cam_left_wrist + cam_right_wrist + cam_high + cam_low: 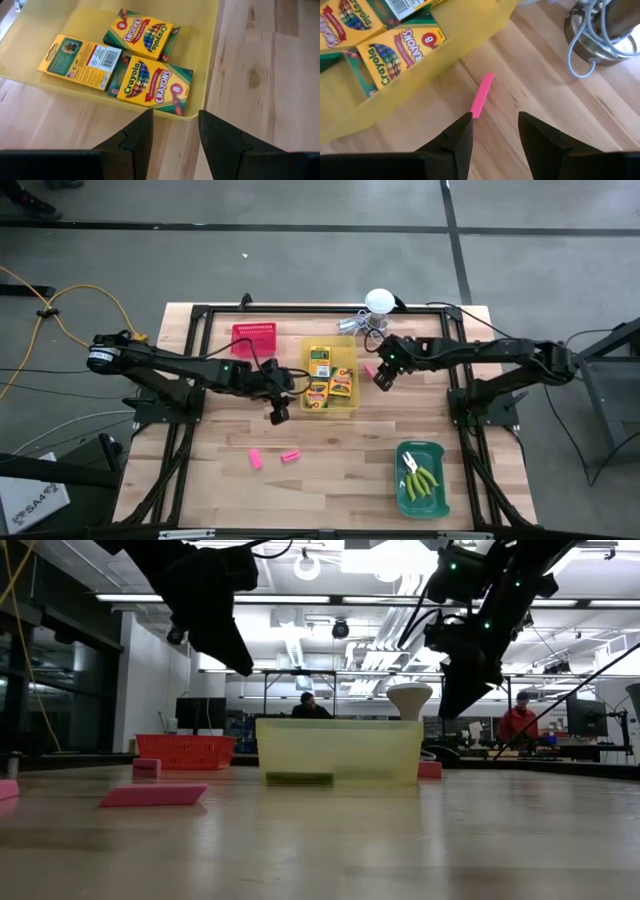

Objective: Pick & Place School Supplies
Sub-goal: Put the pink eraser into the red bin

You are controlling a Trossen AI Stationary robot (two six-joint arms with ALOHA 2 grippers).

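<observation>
Sorting looks well advanced, not finished. Four crayon boxes [330,378] lie in the yellow bin [349,344] at table centre. In the left wrist view three show clearly: two face up with the Crayola front, one back-side up with a barcode label, overlapping loosely rather than stacked square. Two yellow-green-handled tools [421,477] lie in the green bin [404,500] near the table's front right. Red bin [254,335] sits just left of the yellow one; I cannot tell whether anything is in it.

Left to do, by my judgement: the pink erasers. Two lie on bare wood at front left, pink eraser pair [273,457], well apart from any bin. A third, the pink eraser by the bin [482,95], rests on the table just beside the yellow bin's right wall, not touching it as far as I can see. It reads as a thin flat slab, bright pink, probably awkward to pinch off the wood.

Left gripper [279,411] hovers above the table at the yellow bin's front left corner, fingers spread, holding nothing. Right gripper [384,378] hangs over the eraser beside the bin, fingers likewise spread and empty, roughly lined up on it.

Behind the right gripper: a white ball [379,301] with metal clutter.
</observation>
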